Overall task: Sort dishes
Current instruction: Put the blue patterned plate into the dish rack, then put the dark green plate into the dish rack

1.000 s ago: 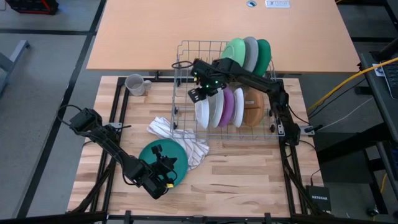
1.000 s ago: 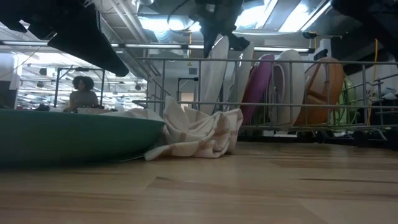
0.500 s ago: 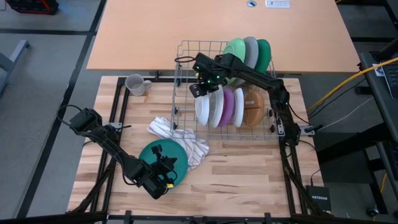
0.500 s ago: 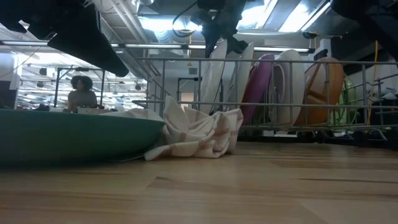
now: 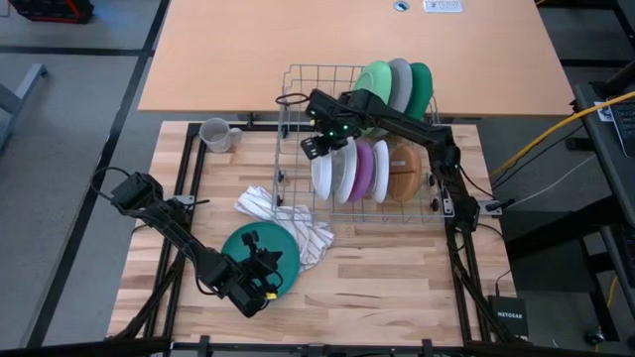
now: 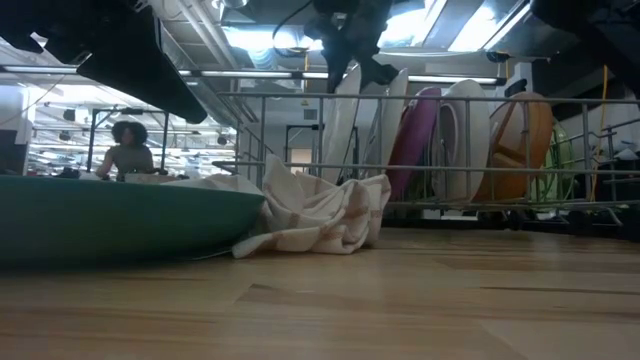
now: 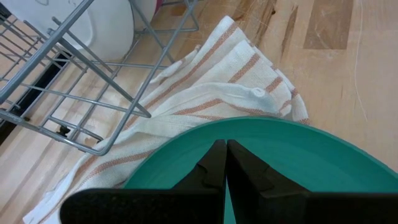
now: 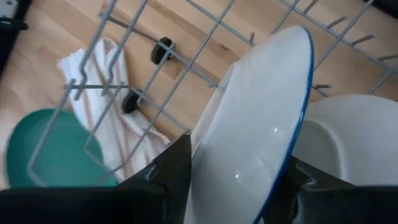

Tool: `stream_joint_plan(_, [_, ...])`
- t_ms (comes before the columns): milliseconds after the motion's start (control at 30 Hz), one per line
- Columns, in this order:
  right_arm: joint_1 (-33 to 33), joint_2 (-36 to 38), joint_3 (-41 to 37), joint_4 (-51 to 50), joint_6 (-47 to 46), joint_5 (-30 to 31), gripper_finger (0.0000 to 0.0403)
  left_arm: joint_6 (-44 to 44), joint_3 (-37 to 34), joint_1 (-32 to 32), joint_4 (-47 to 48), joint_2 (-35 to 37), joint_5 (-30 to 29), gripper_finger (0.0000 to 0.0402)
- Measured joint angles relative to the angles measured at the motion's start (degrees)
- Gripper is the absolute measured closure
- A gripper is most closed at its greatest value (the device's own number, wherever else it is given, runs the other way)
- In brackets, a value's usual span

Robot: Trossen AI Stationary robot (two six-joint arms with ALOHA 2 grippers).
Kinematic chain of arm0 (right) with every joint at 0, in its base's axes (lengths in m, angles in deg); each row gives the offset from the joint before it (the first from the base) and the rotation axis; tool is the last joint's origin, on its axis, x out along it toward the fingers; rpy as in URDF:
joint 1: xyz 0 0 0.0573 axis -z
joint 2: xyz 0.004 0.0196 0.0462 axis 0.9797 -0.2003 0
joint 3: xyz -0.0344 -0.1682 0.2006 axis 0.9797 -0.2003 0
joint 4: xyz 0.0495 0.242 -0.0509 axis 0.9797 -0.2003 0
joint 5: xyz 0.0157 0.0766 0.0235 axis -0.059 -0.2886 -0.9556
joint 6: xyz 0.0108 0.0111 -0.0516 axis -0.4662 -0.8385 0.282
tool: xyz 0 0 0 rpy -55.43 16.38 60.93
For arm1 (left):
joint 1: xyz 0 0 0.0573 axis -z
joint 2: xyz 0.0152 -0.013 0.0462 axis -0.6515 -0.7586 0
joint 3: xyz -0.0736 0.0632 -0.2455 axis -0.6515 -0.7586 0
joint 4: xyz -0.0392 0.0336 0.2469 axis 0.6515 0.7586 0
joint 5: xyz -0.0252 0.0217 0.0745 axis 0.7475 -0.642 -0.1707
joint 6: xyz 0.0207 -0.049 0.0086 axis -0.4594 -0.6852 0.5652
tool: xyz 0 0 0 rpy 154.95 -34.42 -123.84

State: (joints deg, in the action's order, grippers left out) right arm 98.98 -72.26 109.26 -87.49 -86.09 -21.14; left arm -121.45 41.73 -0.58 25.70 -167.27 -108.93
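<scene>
The right tool (image 5: 319,147) is clamped on a white plate (image 8: 249,130) upright in the rack (image 5: 298,74), while the left tool (image 5: 260,260), pressed together, hangs over the teal plate (image 5: 238,243) on the desk (image 5: 397,268); pulled askew, the white plate could catch the wires or slip.

"NETGEAR" on the small black box (image 5: 510,315) at the table's right corner.
</scene>
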Motion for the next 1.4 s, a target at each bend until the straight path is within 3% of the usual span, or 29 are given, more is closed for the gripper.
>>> stream_joint_plan(200, [-0.30,-1.66,0.10,0.00,0.50,3.28,0.0202,0.00,0.00,0.00,0.02,0.00,0.00,0.0398])
stream_joint_plan(400, [0.26,-1.69,0.00,-0.05,3.03,0.40,0.0169,0.00,0.00,0.00,0.05,0.00,0.00,0.0398])
stream_joint_plan(700, [2.29,-0.79,0.00,-0.31,9.11,-6.85,0.0164,0.01,0.00,0.00,0.07,-0.02,-0.01,0.0398])
stream_joint_plan(967, [3.99,-0.59,0.02,-0.42,7.37,-1.03,0.0164,0.00,0.00,0.02,0.07,-0.02,0.00,0.0398])
stream_joint_plan(1400, [5.13,0.06,0.07,-0.28,10.16,1.21,0.0164,0.00,0.00,0.02,0.08,-0.02,-0.02,0.0398])
